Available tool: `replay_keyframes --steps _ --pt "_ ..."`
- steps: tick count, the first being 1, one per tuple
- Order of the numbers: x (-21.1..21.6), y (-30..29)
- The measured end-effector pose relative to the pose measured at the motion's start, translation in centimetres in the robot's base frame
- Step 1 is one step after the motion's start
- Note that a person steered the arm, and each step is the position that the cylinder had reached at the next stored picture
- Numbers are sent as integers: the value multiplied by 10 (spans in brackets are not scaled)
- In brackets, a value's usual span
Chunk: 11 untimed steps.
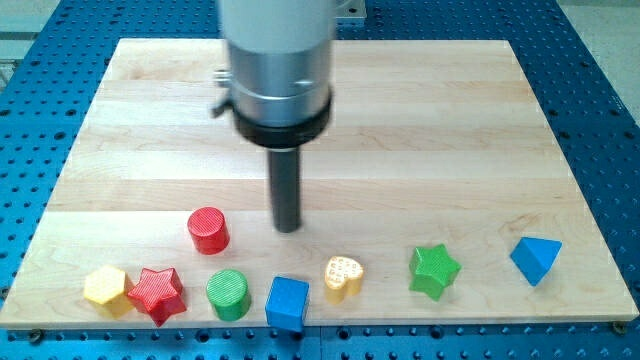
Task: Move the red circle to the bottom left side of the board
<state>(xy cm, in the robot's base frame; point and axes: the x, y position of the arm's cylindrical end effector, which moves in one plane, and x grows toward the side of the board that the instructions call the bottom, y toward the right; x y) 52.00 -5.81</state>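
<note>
The red circle (208,229) is a short red cylinder standing on the wooden board (420,130), left of centre in the view's lower part. My tip (288,228) rests on the board just to the right of it, with a gap between them. Along the view's bottom edge lies a row of blocks: a yellow hexagon (105,287), a red star (155,293), a green circle (228,294), a blue cube (287,303), a yellow heart (343,277), a green star (434,270) and a blue triangle (536,259).
The arm's wide grey body (280,60) hangs over the board's upper middle and hides part of it. A blue perforated table (610,120) surrounds the board on all sides.
</note>
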Motion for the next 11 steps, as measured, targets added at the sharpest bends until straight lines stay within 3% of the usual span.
replay_keyframes --steps 1,2,3,4,5,6,8,9,11 --pt "0 -61" --pt "2 -86" --pt "1 -27" --pt "37 -35" --pt "40 -81" --pt "40 -116" --pt "36 -129" --pt "3 -128" --pt "2 -177"
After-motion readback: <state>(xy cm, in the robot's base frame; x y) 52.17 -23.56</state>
